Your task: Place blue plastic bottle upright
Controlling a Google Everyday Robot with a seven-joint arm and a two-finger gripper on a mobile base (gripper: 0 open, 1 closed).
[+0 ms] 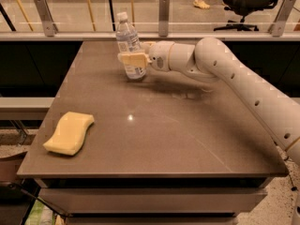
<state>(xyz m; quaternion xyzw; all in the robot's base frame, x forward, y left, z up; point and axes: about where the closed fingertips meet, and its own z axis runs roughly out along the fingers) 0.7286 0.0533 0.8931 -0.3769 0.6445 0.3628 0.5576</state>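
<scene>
The blue plastic bottle (129,43) is a small clear ribbed bottle with a white cap and a pale label. It stands nearly upright, leaning slightly left, at the back middle of the brown table (154,125), its base on or just above the top. My gripper (133,58) reaches in from the right on a white arm and is opening at the bottle's lower half, with tan fingers (131,57) across the label.
A yellow sponge (69,132) lies at the table's front left. A glass railing with metal posts (163,14) runs behind the table. A black office chair (248,3) stands far back right.
</scene>
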